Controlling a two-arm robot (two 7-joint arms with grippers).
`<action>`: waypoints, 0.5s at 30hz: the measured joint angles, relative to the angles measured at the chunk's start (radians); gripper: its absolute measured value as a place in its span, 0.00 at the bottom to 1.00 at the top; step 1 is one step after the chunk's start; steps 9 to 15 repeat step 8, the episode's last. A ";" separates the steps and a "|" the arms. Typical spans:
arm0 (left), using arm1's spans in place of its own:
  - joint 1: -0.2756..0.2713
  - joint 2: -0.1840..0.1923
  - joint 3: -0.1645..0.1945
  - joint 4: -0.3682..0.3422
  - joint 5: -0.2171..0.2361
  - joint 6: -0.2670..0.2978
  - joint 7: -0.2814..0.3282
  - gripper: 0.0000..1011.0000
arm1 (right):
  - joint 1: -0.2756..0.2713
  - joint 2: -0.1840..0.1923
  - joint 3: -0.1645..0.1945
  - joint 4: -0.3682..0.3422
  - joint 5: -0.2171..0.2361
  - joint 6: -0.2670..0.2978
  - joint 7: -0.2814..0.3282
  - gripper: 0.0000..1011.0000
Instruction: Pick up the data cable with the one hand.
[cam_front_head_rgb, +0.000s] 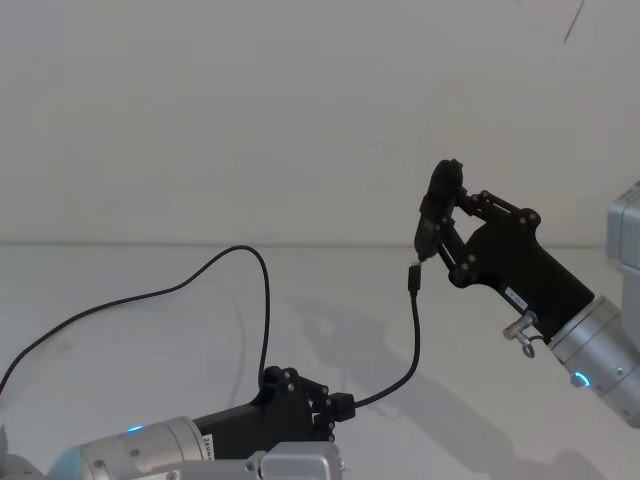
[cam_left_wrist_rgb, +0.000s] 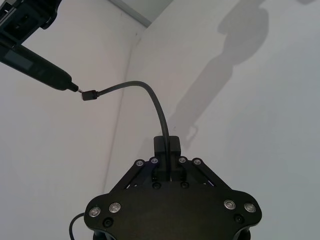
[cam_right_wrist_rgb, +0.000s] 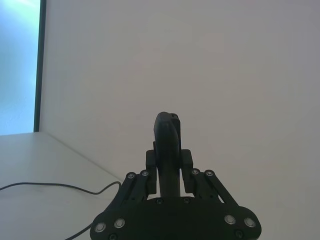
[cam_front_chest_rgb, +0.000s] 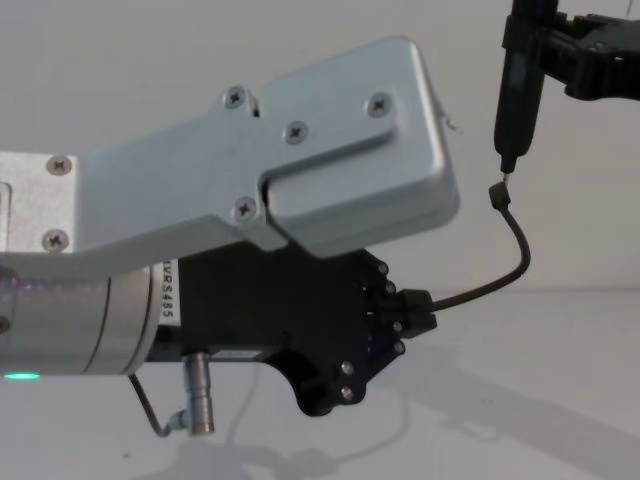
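The data cable (cam_front_head_rgb: 262, 300) is a thin black line looping over the white table and passing through my left gripper (cam_front_head_rgb: 338, 406), which is shut on it low at the front. Beyond the fingers the cable curves upward to its small blocky plug (cam_front_head_rgb: 413, 278), held off the table. In the left wrist view the left gripper (cam_left_wrist_rgb: 167, 148) clamps the cable (cam_left_wrist_rgb: 155, 100), and the plug (cam_left_wrist_rgb: 89, 95) nearly touches the tip of a black pen-like tool (cam_left_wrist_rgb: 42, 67). My right gripper (cam_front_head_rgb: 452, 222) is raised at the right, shut on that tool (cam_front_head_rgb: 443, 180). The chest view shows the plug (cam_front_chest_rgb: 497, 195) just under the tool (cam_front_chest_rgb: 520, 90).
The white table (cam_front_head_rgb: 150, 400) meets a plain white wall (cam_front_head_rgb: 250, 120) behind. A short grey wire with a silver plug (cam_front_head_rgb: 522, 330) hangs at the right wrist, and another silver plug (cam_front_chest_rgb: 196, 392) at the left wrist. More slack cable (cam_right_wrist_rgb: 50, 186) lies on the table.
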 joint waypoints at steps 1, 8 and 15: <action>0.000 0.000 0.000 0.000 0.000 0.000 0.000 0.04 | 0.000 0.000 0.000 0.000 0.000 0.000 0.000 0.28; 0.000 0.000 0.000 0.000 0.000 0.000 0.000 0.04 | 0.000 -0.001 -0.001 0.000 -0.001 0.000 0.000 0.28; 0.000 0.000 0.000 0.000 0.000 0.000 0.000 0.04 | 0.000 -0.001 -0.001 0.000 -0.001 0.000 0.000 0.28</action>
